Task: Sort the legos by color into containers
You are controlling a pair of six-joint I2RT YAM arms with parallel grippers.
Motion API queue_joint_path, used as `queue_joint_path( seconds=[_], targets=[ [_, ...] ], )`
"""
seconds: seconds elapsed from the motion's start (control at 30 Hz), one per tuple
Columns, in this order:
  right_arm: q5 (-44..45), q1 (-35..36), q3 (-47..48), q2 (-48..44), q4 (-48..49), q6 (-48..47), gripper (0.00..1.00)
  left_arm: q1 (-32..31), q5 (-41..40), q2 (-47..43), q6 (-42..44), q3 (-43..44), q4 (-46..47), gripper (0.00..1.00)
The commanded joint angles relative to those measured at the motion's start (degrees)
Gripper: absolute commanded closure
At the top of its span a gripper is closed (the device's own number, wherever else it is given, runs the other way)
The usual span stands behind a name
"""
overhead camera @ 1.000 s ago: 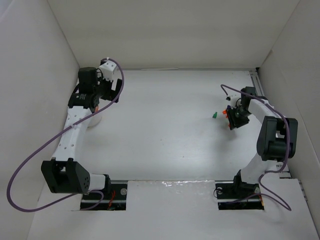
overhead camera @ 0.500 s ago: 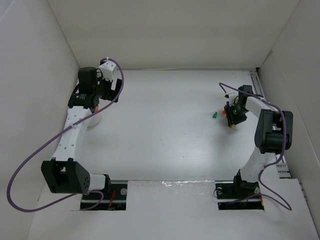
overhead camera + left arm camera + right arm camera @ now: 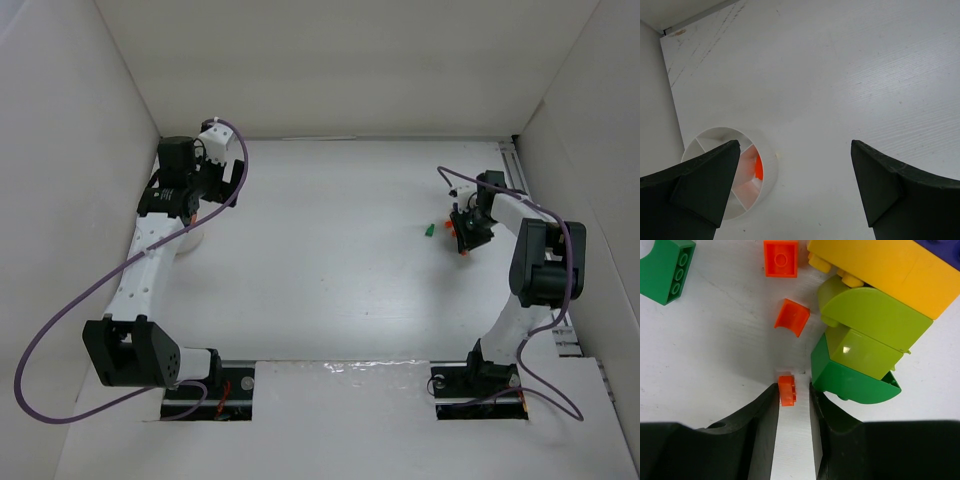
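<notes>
In the right wrist view my right gripper (image 3: 792, 386) has its jaws narrowly apart around a tiny orange brick (image 3: 787, 390). The brick touches the left finger, with a gap to the right finger. Ahead lie an orange curved piece (image 3: 792, 316), an orange square brick (image 3: 781, 258) and a green brick (image 3: 665, 270). To the right is a cluster of green (image 3: 850, 382), lime (image 3: 865, 315), yellow (image 3: 885, 270) and purple-blue (image 3: 945, 247) bricks. My left gripper (image 3: 795, 150) is open and empty above a round white bowl (image 3: 767, 165) with dividers, holding an orange brick (image 3: 758, 167).
From above, the right gripper (image 3: 462, 238) sits at the right side of the table beside the green brick (image 3: 429, 230). The left gripper (image 3: 188, 205) and bowl (image 3: 190, 243) are at the far left. White walls enclose the table on three sides.
The right arm has shifted a little and its gripper moved slightly down and sideways beside the brick cluster. The left arm has barely moved.
</notes>
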Motion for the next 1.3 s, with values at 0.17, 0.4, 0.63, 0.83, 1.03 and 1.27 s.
queue_joint_path(
  seconds=[0.17,0.4,0.63,0.83,1.03,1.27],
  targets=[
    [-1.3,1.6,1.4,1.5,0.1,0.1,0.65,-0.1,-0.2,-1.1,0.0,-0.3,1.5,0.09],
    [-1.3,2.2,2.7,2.7,-0.4,0.7,0.66,-0.1,-0.2,-1.1,0.0,-0.3,1.5,0.09],
    [-1.3,2.7,3.2,3.2,-1.0,0.7,0.7,-0.1,-0.2,-1.1,0.6,-0.3,1.5,0.09],
    [-0.2,2.7,3.2,3.2,-1.0,0.7,0.76,-0.1,-0.8,-1.1,0.6,-0.8,2.0,0.09],
    [1.1,2.7,3.2,3.2,-2.3,0.0,0.77,-0.1,-0.8,-1.1,0.6,-1.4,2.6,0.09],
    [1.1,2.7,2.7,3.2,-2.3,0.0,0.83,-0.1,-1.3,-1.6,0.6,-1.9,3.1,0.09]
  ],
)
